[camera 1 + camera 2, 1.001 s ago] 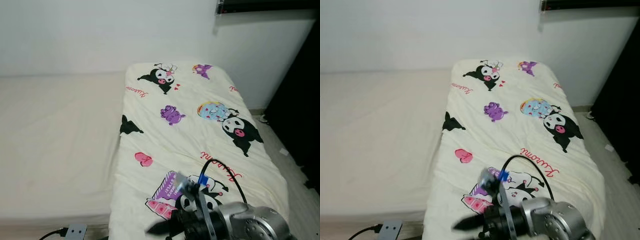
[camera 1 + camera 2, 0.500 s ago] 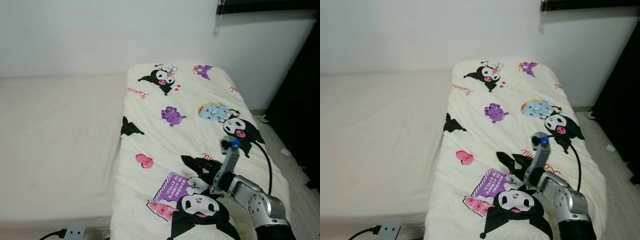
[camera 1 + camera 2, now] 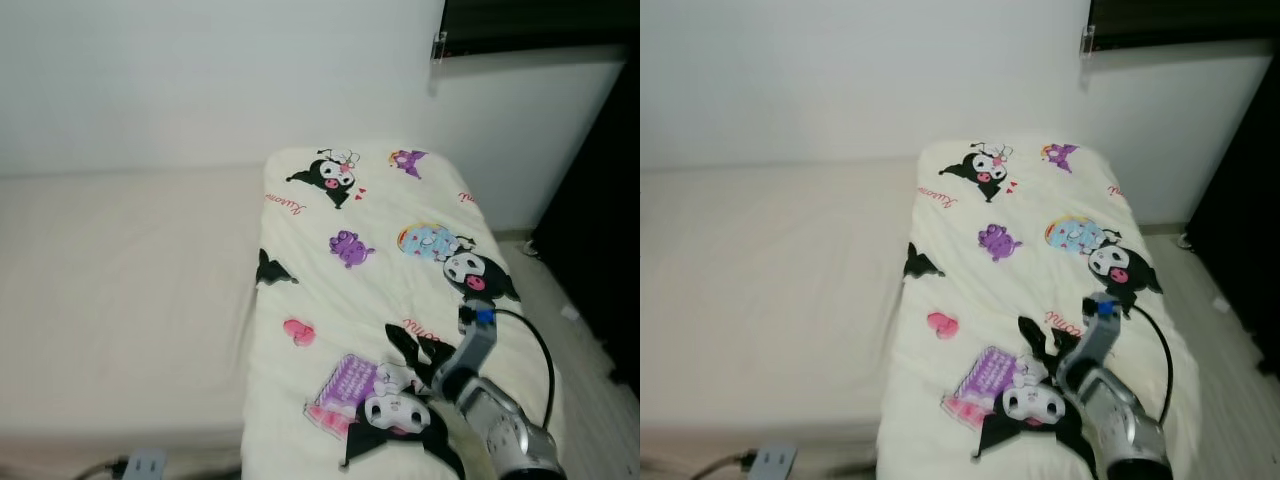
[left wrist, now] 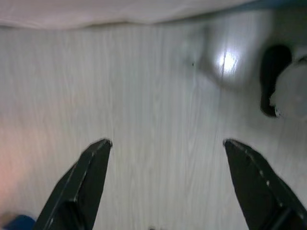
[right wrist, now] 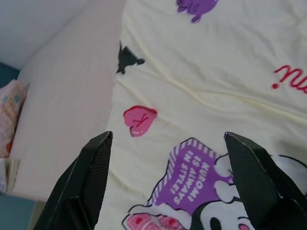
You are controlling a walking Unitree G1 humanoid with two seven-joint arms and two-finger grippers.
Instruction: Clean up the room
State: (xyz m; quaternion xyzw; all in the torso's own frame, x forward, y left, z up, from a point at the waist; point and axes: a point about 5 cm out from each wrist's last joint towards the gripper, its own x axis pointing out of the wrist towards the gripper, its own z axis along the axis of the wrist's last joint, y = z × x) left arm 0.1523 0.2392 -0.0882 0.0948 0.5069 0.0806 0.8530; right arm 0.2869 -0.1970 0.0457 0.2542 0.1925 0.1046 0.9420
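The cream cartoon-print blanket (image 3: 400,300) lies spread over one half of the bed, with the bare beige mattress (image 3: 120,300) beside it, and the right gripper (image 5: 168,182) hangs just above the blanket's near end with its two black fingers (image 5: 91,177) wide apart and nothing between them. Seen along those fingers, the purple lettered patch (image 5: 189,172) sits in the gap between the tips, the pink heart (image 5: 139,120) lies just beyond the tip on the mattress side, and the blanket's long edge runs past that same finger, with the mattress beyond it. The blanket looks soft, light and limp, with shallow creases already in it, so it should bunch readily under a pinch and drag without much resistance, though a flat stretch gives the fingers little to bite. The likeliest hold is a raised fold or the free edge toward the mattress side, gathered so that both tips close on doubled cloth. A thin single layer could slip out as the arm pulls. The left gripper (image 4: 165,187) hangs idle over pale wood-grain floor (image 4: 158,96), fingers also spread and empty.
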